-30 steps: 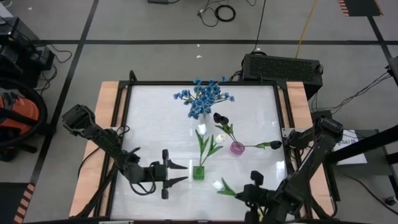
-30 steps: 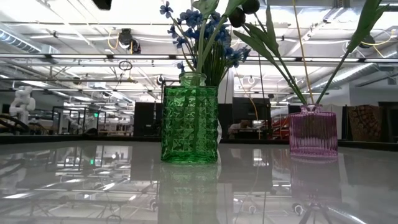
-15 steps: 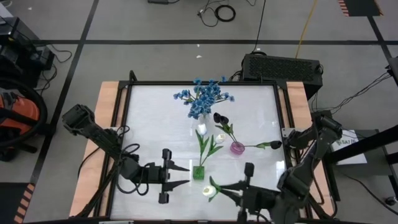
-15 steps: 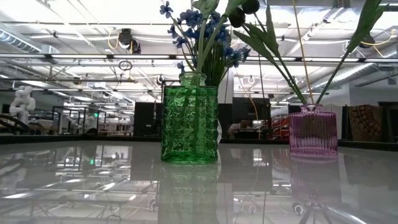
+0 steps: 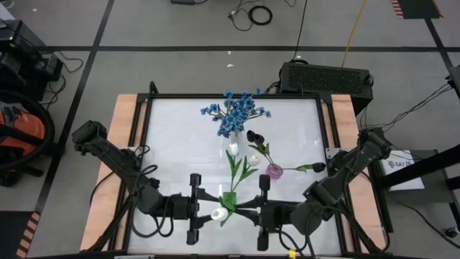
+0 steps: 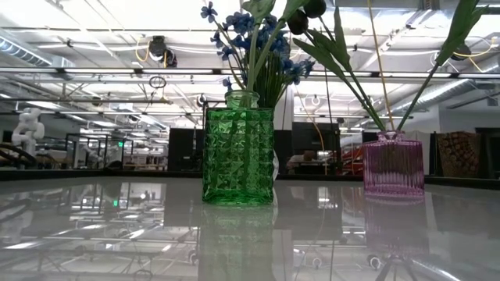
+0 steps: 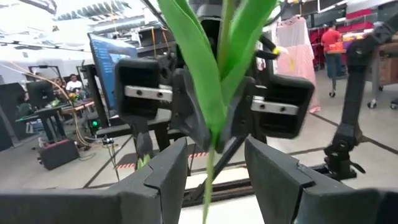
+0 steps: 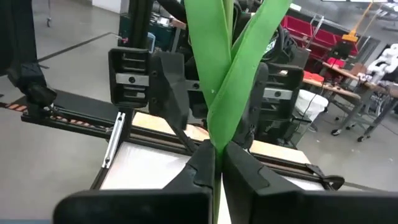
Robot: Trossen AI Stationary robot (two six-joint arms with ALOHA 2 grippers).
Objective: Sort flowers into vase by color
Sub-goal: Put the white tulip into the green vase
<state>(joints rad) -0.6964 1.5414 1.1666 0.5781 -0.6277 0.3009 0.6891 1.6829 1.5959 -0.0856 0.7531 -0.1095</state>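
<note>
High view, white tulip (image 5: pixel 218 214) lengthwise between claws (bud toward left claw (image 5: pixel 203 210)), right claw (image 5: pixel 248 212) gripping stem.

Glossy white desk (image 6: pixel 94 234) mirrors the room; faceted green glass vase (image 6: pixel 238 156) and ribbed pink glass vase (image 6: pixel 393 165); matt black end effector fingers (image 7: pixel 168 180); smooth plastic-looking leaf (image 8: pixel 239 68).

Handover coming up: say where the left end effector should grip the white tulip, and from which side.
Grip the white tulip on its thin bare stem below the leaves, coming head-on, opposite the right end effector, which is shut on it. The left end effector straddles that stem, open.
</note>
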